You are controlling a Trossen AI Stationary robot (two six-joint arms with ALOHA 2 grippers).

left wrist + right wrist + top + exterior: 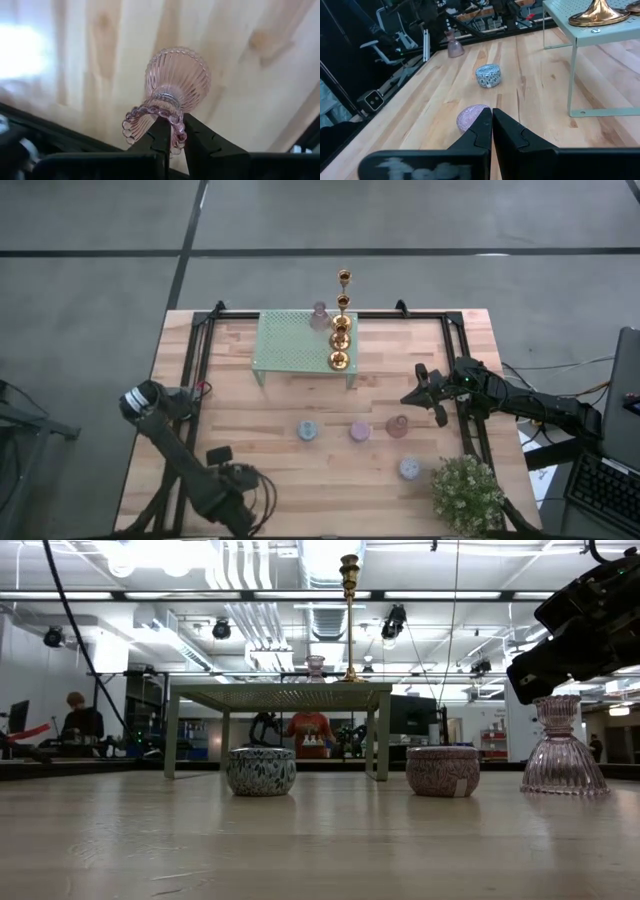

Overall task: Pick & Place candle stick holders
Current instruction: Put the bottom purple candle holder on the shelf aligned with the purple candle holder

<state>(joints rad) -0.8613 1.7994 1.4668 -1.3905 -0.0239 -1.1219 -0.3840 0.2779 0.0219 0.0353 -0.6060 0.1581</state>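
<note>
pink glass holder [180, 75] pinched in left pincer [175, 121]

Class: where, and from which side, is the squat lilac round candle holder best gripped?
Grip the squat lilac round candle holder across its curved side wall, end effector descending from straight above: it stands upright, low, stemless, apart from its neighbours.

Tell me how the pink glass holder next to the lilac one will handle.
The pink glass holder looks brittle, so a hard squeeze or knock could chip it. Its wide flared base should resist tipping. The ribbed sides may aid grip, though glass is probably slick.
</note>
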